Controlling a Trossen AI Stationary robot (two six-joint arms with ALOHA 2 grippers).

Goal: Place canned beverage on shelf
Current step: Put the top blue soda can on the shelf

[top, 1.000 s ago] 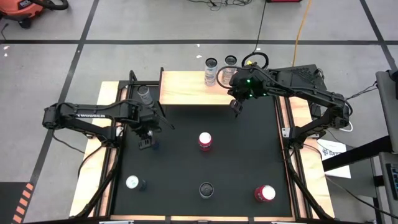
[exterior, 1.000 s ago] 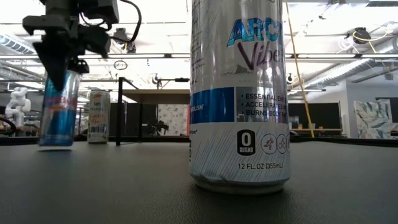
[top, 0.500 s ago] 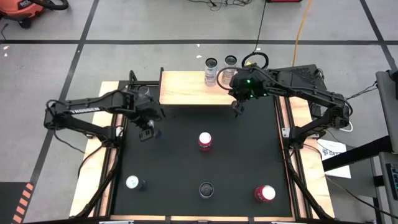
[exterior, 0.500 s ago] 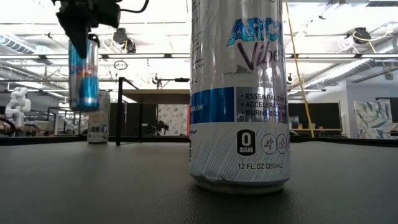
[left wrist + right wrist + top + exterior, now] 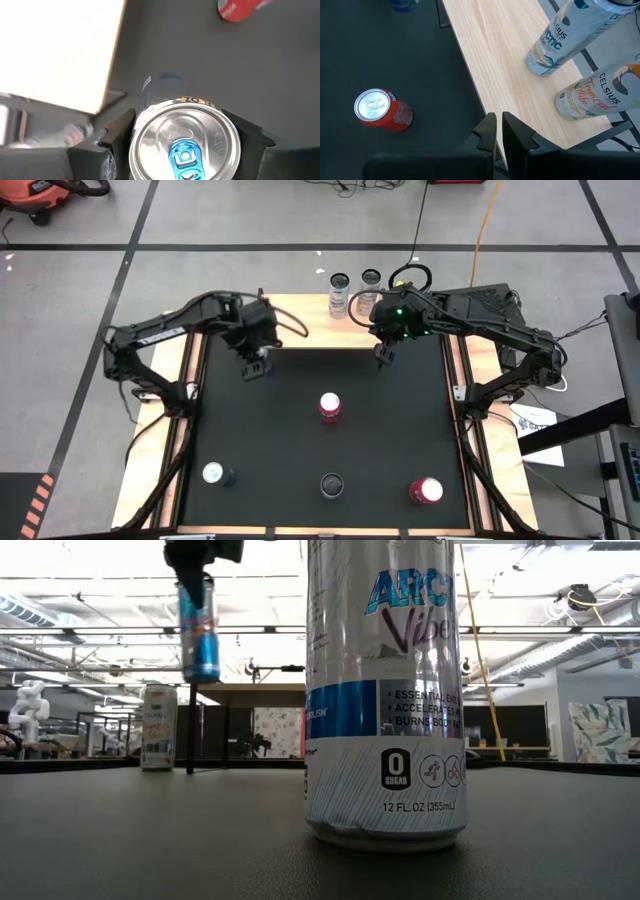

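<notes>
My left gripper (image 5: 256, 366) is shut on a slim blue can (image 5: 200, 632) and holds it high above the black table, just in front of the shelf's left part. The shelf (image 5: 300, 320) is a light-wood board on black legs at the table's far edge. Two pale cans (image 5: 340, 295) (image 5: 371, 288) stand on their bases at its right end. My right gripper (image 5: 383, 360) hangs shut and holds nothing in front of the shelf's right part; its fingers (image 5: 499, 131) show over the board's edge. My left gripper pinches the blue can between its two fingers (image 5: 117, 137) at the upper side wall, just under the top rim (image 5: 139, 131). The fingers come from above and point steeply down. The can hangs upright below them, its bottom (image 5: 201, 675) well clear of the table.
On the table stand a red can (image 5: 329, 407) at the middle, a silver-topped can (image 5: 213, 474) near left, a dark-topped can (image 5: 331, 484) near middle, filling the low view (image 5: 385, 690), and a red can (image 5: 425, 491) near right. The shelf's left half is bare wood.
My left gripper has risen and gone toward the table's far edge and a little right, up to the shelf, staying shut on the blue can. The can has gone from table height to well clear.
</notes>
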